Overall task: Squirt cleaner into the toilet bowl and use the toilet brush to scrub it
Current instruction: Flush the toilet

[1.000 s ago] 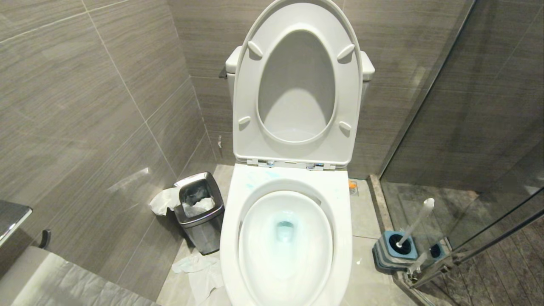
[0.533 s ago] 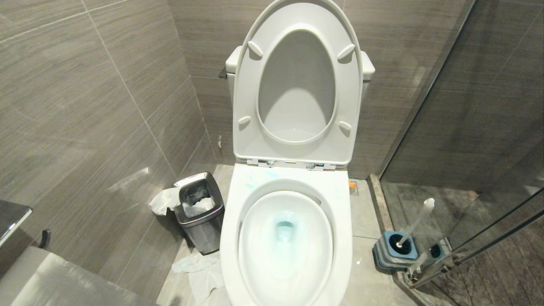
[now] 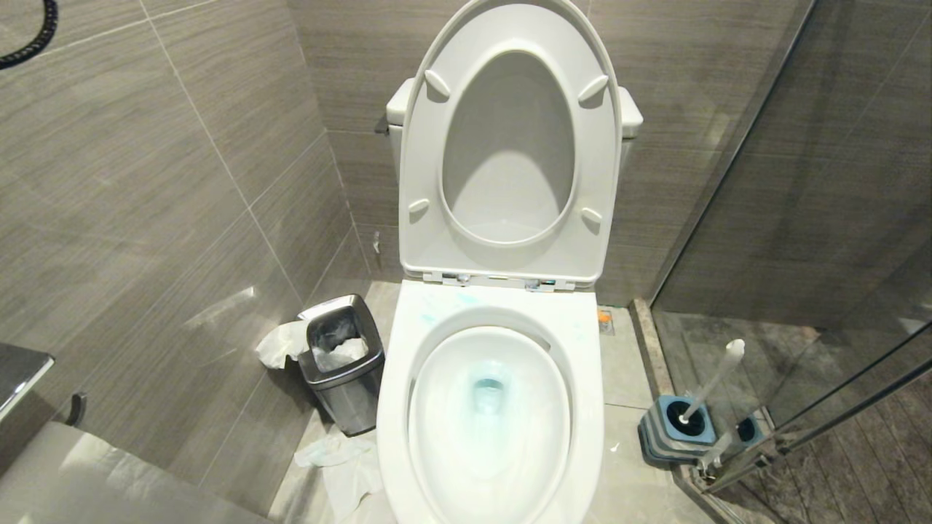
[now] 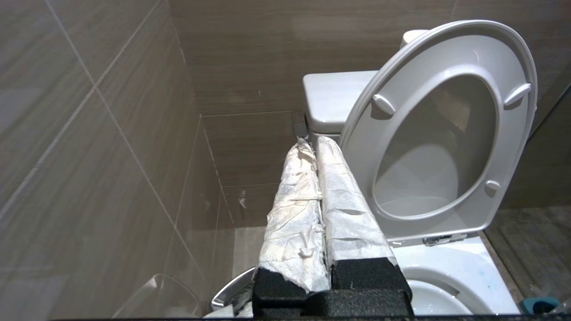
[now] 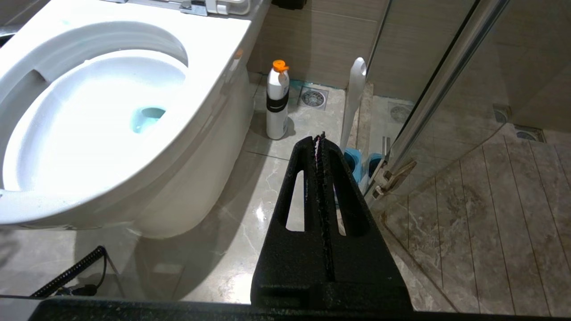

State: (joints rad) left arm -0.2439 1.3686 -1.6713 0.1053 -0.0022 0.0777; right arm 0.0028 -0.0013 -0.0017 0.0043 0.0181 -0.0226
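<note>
The white toilet bowl (image 3: 397, 407) fills the middle of the head view, with seat and lid (image 3: 510, 29) raised against the tank. Pale blue cleaner tints the water (image 3: 488, 393) and smears the back rim (image 3: 437, 309). On the floor at the right, the toilet brush (image 3: 717, 375) stands in its blue-topped holder (image 3: 659, 418). My left gripper (image 4: 311, 142), its fingers wrapped in white paper, is shut and empty; it is raised left of the toilet and points at the tank. Low on the bowl's other side, my right gripper (image 5: 320, 137) is shut and empty, short of the brush (image 5: 354, 98).
A steel waste bin (image 3: 349, 400) with paper stands left of the bowl, and tissue (image 3: 342, 466) lies on the floor. The glass shower door (image 3: 801, 218) closes off the right. A white bottle with an orange cap (image 5: 277, 102) stands beside the bowl near a floor drain (image 5: 313, 97).
A black coiled cable has come into the head view's top left corner. The toilet, brush and bin have not moved.
</note>
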